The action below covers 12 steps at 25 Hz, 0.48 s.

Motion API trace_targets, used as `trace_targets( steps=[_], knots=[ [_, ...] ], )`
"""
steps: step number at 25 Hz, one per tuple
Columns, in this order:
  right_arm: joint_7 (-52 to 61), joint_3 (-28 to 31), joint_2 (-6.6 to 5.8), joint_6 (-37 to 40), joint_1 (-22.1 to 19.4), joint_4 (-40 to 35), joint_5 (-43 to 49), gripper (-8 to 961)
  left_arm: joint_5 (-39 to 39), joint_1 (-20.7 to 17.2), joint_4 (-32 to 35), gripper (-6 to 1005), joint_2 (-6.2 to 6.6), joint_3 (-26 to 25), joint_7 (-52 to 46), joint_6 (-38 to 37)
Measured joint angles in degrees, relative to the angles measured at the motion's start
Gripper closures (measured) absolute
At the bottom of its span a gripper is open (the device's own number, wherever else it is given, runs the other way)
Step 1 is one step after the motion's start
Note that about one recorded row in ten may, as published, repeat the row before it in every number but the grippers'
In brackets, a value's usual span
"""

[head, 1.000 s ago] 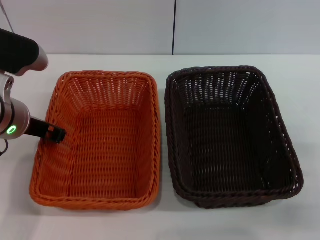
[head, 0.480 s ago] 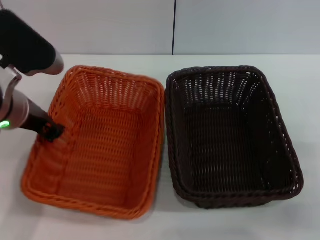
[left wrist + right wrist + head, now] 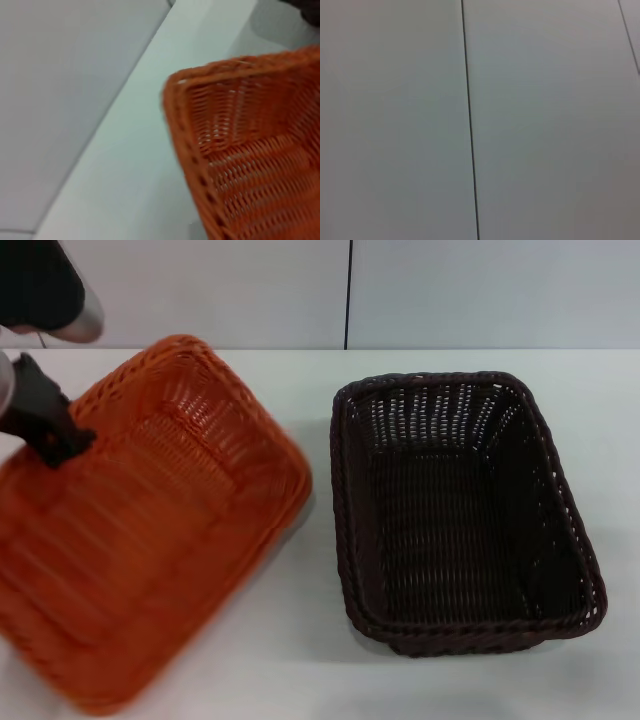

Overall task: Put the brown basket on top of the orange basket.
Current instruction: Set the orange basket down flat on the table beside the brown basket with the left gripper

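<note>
head view, white table (image 3: pixel 300 660), pale wall (image 3: pixel 200 290), orange basket (image 3: pixel 150 540) tilted

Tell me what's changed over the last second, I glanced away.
The left gripper, clamped on the rim of the bright orange woven basket, has swung that basket up and round, its far end turning towards the dark brown woven basket. The brown one stayed flat on the white table.

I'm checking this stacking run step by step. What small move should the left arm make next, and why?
Probably move the orange basket over towards the brown one. The left pincer grips its rim and has it tilted, while the brown basket, the one meant to go underneath, sits untouched beside it.
</note>
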<state>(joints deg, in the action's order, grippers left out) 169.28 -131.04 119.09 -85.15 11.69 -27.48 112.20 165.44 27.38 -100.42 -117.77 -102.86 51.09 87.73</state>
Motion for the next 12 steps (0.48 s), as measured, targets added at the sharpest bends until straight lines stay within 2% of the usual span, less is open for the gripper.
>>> trace_targets(
  steps=[5,9,12],
  knots=[
    [0.0,0.0,0.05,-0.34,-0.15,-0.73,0.04,245,-0.04,0.96,-4.81,722,0.01,-3.15,8.97,3.83],
    [0.0,0.0,0.07,-0.38,-0.17,-1.16,0.04,245,-0.08,2.06,-5.92,794,0.15,-5.39,13.36,5.56],
    [0.0,-0.05,0.09,-0.39,-0.13,-1.5,0.04,245,-0.26,2.51,-7.03,806,0.12,-5.92,16.19,6.68]
  ],
)
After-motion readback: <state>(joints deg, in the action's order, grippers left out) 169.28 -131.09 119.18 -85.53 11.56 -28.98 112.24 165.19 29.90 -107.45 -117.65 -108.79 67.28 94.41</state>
